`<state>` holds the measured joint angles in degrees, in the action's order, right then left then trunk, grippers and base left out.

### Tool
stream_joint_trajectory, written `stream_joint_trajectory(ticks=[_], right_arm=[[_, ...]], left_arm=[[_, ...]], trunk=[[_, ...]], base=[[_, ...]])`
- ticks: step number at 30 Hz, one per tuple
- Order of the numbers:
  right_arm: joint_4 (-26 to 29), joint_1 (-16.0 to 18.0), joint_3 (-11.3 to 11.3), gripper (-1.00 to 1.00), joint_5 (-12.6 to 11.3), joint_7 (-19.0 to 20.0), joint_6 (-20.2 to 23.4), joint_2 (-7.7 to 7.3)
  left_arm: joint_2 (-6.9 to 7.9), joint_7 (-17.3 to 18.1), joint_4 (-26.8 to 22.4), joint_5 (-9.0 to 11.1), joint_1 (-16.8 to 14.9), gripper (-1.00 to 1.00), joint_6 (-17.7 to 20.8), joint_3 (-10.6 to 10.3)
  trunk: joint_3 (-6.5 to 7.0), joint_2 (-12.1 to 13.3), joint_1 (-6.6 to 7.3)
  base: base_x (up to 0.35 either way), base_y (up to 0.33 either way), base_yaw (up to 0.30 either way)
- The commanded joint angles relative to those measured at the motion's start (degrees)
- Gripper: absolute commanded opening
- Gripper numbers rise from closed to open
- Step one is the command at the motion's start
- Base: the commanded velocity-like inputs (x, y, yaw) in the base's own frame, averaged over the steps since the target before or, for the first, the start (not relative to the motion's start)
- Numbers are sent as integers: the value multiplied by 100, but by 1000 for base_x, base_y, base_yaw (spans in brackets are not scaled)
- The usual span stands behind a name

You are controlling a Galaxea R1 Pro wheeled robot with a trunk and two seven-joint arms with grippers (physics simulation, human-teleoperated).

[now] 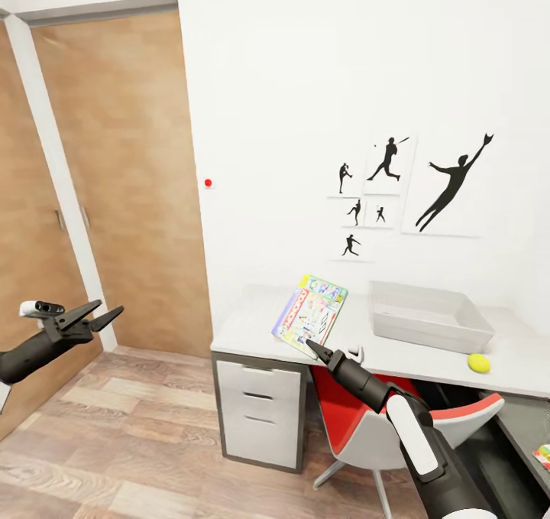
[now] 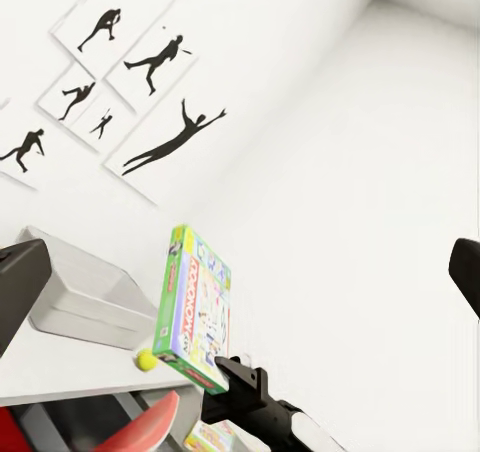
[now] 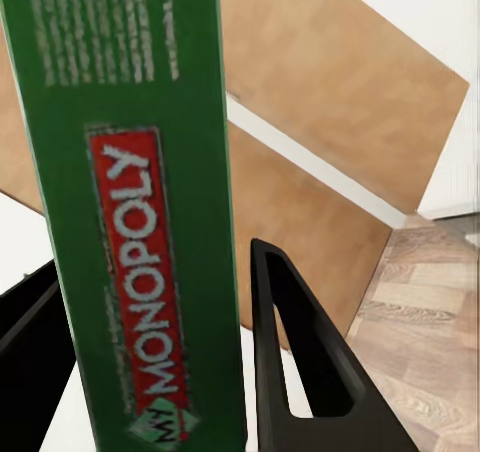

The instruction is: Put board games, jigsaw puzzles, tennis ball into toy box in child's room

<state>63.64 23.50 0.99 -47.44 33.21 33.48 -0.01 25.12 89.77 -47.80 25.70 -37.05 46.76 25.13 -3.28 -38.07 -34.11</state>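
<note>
Head view: right gripper (image 1: 315, 348) pinches the green game box (image 1: 310, 315) by its lower edge, long side tilting up over the table (image 1: 244, 328), beside the toy box (image 1: 428, 316). Left gripper (image 1: 103, 314) is spread wide.

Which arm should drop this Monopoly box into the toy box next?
Right. The right gripper already holds the board game above the table, near the toy box. The left gripper hangs open and empty by the door.

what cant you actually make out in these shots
- Inside of the toy box: its near wall hides the bottom in the head view.
- Item at the right edge: cut off by the frame in the head view.
- Board game cover: edge-on in the right wrist view; its small print is blurred.
</note>
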Motion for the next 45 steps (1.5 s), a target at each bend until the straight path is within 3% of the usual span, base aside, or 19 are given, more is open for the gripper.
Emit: stream_joint_trajectory(ticks=[1,17,45], right_arm=[[-1,6,7,-100,-37,1,33,1],[-1,6,5,-100,-38,1,27,1],[-1,6,7,-100,-37,1,27,1]], left_arm=[[1,23,-1,-4,-4,100,61,1],[1,23,-1,-4,-4,100,61,5],[1,23,-1,-4,-4,100,61,8]], trunk=[[-10,-9,-2],[-8,-9,-2],[78,-9,-2]], base=[[0,0,-87],[5,0,-24],[181,14,-267]])
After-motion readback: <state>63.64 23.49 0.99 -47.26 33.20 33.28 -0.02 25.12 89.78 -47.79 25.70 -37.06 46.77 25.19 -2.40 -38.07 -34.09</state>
